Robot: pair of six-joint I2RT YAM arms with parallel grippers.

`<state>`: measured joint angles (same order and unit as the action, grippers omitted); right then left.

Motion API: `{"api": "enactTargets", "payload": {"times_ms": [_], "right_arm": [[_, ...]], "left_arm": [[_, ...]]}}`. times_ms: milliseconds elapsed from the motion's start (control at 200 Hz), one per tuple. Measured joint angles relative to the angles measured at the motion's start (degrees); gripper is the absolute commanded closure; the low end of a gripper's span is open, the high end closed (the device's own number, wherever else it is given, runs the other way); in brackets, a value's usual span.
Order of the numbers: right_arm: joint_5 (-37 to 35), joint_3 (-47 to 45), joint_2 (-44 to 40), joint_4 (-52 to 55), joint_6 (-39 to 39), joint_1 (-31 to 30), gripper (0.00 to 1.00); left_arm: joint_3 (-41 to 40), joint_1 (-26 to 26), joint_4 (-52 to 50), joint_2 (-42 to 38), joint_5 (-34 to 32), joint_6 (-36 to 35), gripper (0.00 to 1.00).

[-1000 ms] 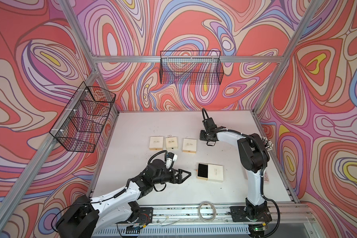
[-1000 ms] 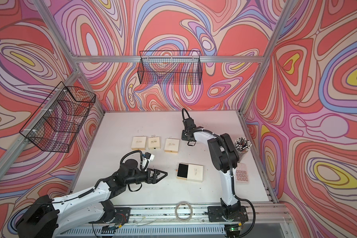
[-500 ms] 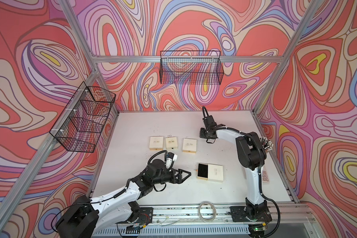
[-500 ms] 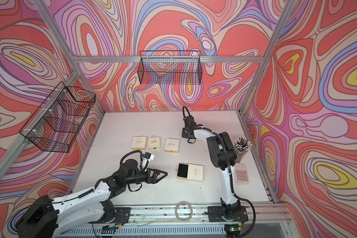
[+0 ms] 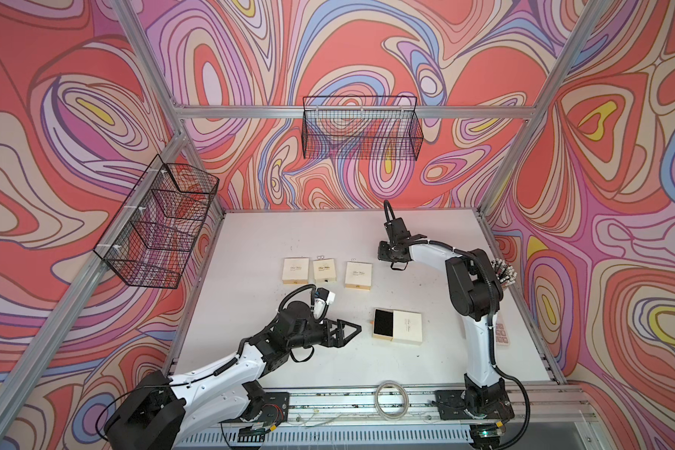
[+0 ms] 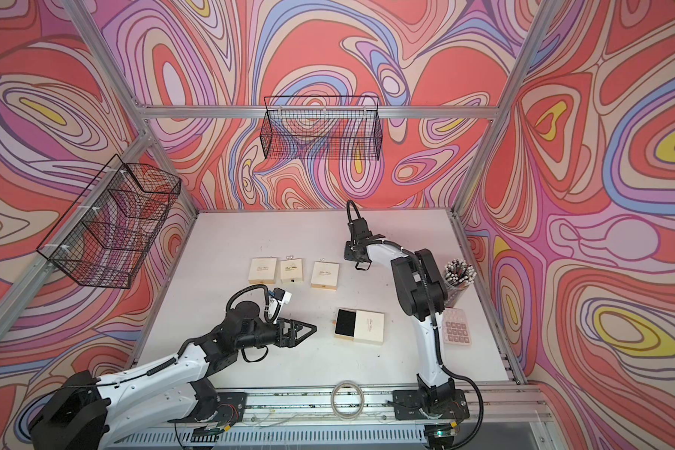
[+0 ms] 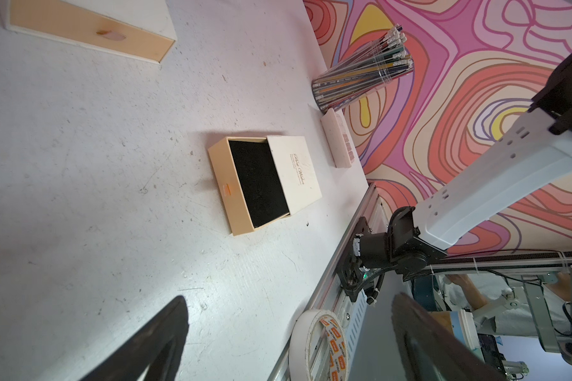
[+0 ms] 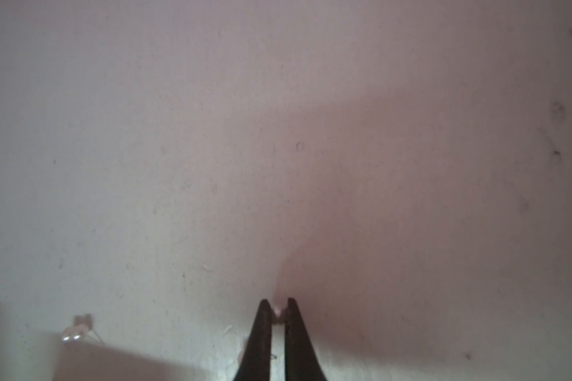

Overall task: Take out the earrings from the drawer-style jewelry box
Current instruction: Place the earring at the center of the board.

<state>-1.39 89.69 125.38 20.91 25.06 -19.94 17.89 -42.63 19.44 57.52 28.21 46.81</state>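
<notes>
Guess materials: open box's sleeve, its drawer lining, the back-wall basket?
Sleeve: cream paperboard by the look, matte, with crisp folded edges and printed script. Drawer lining: black, light-absorbing, fuzzy; likely velvet or flocked foam. Back-wall basket: thin black wire grid, probably coated steel; coating type not discernible.

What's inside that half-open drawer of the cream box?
The open part of the drawer shows only bare black lining. The rest is covered by the cream sleeve.

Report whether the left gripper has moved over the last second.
No. The left gripper keeps the same gap of bare table from the open jewelry box, its jaws open.
</notes>
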Motion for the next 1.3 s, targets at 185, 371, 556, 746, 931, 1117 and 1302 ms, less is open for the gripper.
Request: {"api": "enactTargets", "payload": {"times_ms": [185,371,556,746,931,1117,1302], "right_arm": [[0.48,0.22,0.46,0.33,-0.13,0.11,0.89],[0.92,0.35,0.52,0.42,-0.17,0.11,0.87],[1.38,0.42,0.52,0.44,-0.24,0.15,0.85],[1.75,0.66,0.52,0.76,-0.44,0.17,0.81],[2.32,1.20,0.52,1.99,-0.57,0.35,0.75],[2.56,2.01,0.52,3.50,-0.83,0.44,0.68],[2.82,2.45,-0.48,4.92,-1.03,0.44,0.65]], "left_arm": [[0.00,0.00,0.00,0.44,-0.07,0.04,0.04],[0.00,0.00,0.04,1.05,-0.15,0.17,0.04],[0.00,0.00,0.07,1.97,-0.15,0.28,0.04],[0.00,0.00,0.07,2.19,-0.15,0.37,0.04],[0.00,0.00,0.07,2.21,-0.17,0.35,0.04],[0.07,0.00,-1.07,2.40,-0.63,-0.72,0.10],[0.96,0.00,-3.96,2.64,-1.07,-2.60,0.22]]}}
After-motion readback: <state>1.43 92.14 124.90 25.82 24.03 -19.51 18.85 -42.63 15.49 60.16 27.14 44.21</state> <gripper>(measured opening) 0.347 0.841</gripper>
